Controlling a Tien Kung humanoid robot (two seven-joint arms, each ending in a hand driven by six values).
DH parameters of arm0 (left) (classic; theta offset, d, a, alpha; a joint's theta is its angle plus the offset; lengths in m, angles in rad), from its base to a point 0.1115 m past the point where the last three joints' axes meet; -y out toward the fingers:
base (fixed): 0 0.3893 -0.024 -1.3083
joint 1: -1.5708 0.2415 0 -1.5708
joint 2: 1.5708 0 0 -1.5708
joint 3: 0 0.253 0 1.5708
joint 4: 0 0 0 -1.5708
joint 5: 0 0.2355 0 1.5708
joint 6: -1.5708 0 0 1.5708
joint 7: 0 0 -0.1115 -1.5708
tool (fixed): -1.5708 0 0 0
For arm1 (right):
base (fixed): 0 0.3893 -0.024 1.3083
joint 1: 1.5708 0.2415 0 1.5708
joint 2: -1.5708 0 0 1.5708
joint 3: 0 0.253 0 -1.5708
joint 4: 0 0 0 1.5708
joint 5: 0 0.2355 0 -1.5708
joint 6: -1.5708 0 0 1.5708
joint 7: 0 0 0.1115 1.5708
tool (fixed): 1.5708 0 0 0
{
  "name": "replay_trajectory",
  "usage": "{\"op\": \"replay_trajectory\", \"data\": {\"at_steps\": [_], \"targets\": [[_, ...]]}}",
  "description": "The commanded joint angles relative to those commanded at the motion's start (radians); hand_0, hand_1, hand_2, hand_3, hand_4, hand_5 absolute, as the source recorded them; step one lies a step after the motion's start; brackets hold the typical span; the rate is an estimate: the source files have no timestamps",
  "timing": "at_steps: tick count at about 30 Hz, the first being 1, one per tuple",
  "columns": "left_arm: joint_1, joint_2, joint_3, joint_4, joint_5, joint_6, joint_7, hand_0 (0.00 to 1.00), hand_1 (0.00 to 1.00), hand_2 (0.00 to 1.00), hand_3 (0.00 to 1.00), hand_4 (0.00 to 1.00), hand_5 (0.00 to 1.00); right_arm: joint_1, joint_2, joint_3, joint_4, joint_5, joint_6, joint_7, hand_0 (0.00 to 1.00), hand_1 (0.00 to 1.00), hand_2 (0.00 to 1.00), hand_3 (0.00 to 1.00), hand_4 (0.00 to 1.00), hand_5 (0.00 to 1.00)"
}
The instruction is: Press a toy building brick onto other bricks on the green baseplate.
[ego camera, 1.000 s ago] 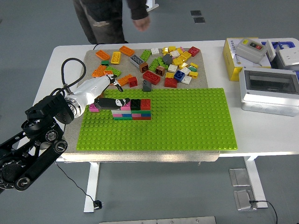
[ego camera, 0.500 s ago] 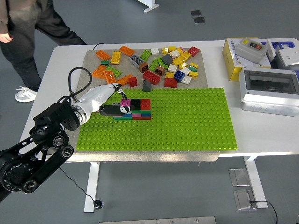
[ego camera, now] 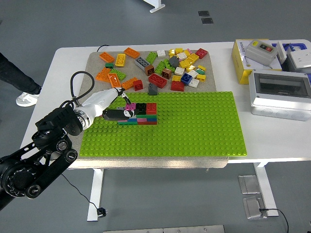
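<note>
A green baseplate (ego camera: 194, 126) covers the middle of the table. On its upper left stands a small stack of bricks (ego camera: 143, 115), with a black and a red brick on top. My left hand (ego camera: 119, 110), white with dark fingers, reaches in from the left and rests against the stack's left end. Its fingers are curled on a magenta brick (ego camera: 129, 107) that sits on top of the stack. The right arm is out of view.
Several loose bricks (ego camera: 160, 65) in many colours lie on the mat behind the baseplate. At the right stand a yellow box (ego camera: 241, 60) and a grey case (ego camera: 279, 92). A person's leg (ego camera: 14, 77) shows at the left edge.
My left hand has moved right a little at the stack. The person has walked away from the table's far side to the left.
</note>
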Motion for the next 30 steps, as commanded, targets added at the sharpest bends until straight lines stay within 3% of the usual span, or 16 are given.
{"op": "replay_trajectory", "data": {"at_steps": [30], "targets": [[0.010, -0.014, 0.022, 0.030, -0.013, 0.016, -0.013, 0.998, 0.959, 0.948, 0.636, 0.803, 0.658, -0.003, 0.003, 0.001, 0.000, -0.001, -0.001, 0.001, 0.706, 0.703, 0.714, 0.705, 0.404, 0.816]]}}
